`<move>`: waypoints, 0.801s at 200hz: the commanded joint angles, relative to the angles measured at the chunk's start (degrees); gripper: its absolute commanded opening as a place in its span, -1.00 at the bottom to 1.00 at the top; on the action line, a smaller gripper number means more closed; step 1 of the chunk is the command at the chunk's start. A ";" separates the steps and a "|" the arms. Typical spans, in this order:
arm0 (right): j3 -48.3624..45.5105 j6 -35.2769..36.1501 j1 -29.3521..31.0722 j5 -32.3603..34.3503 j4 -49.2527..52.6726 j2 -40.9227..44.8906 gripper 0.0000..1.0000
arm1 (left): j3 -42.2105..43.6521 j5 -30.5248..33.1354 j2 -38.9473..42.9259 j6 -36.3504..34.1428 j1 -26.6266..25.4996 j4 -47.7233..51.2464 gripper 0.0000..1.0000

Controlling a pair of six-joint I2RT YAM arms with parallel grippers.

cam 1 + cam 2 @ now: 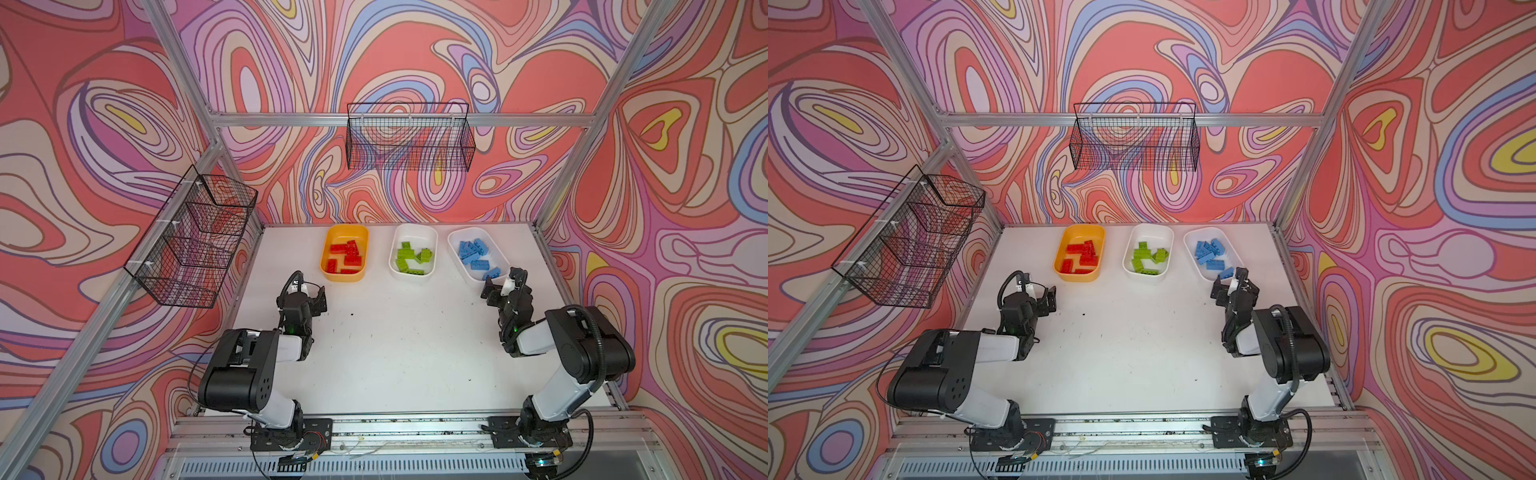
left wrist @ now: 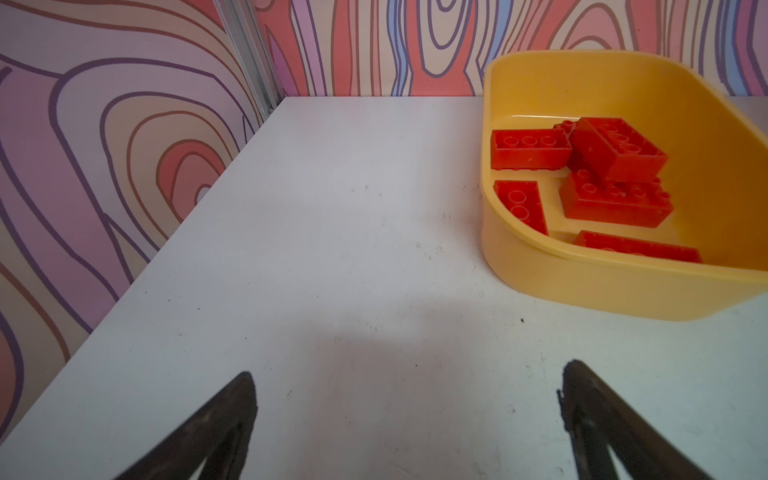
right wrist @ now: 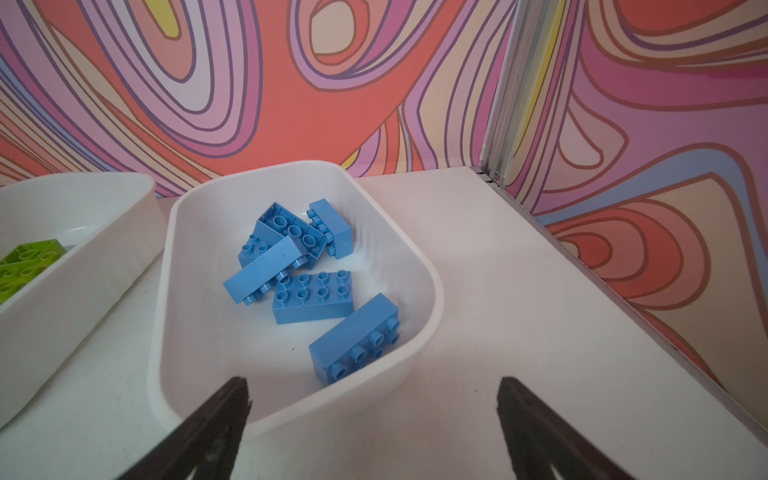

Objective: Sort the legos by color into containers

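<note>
Though neither holds anything, L gripper (image 2: 409,370), R gripper (image 3: 372,379) spread max.

The white rounded plastic tub (image 1: 413,229) is holding lime green studded bricks (image 1: 405,253) on the white table (image 1: 395,353). Left of it a yellow-orange plastic tub (image 1: 343,277) is holding red bricks (image 1: 349,251); right of it a second white tub (image 1: 494,249) is holding light blue bricks (image 1: 473,251).

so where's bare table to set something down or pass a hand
Widest: the table between the arms, in front of the tubs. Also the strip between the yellow tub and the left wall, and the back corner right of the blue-brick tub. Crowded: the tub row, narrow gaps, with the right gripper at the blue-brick tub's near end.
</note>
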State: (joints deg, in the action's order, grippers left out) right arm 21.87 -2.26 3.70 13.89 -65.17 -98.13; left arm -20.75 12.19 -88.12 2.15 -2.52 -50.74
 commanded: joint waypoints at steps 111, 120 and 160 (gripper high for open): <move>0.11 0.23 -0.21 -0.54 -0.40 0.22 0.97 | -0.12 -0.32 -0.21 0.31 0.33 -1.84 1.00; 0.18 0.24 -0.19 -0.47 -0.19 0.15 0.96 | -0.15 -0.35 -0.30 0.31 0.33 -1.89 1.00; 0.20 0.24 -0.20 -0.53 -0.22 0.22 0.97 | -0.09 -0.32 -0.27 0.31 0.33 -1.84 1.00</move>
State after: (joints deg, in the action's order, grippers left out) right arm 21.87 -2.26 3.70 13.85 -65.12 -98.13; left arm -20.73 12.19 -88.12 2.17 -2.52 -50.76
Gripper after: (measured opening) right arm 0.982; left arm 0.999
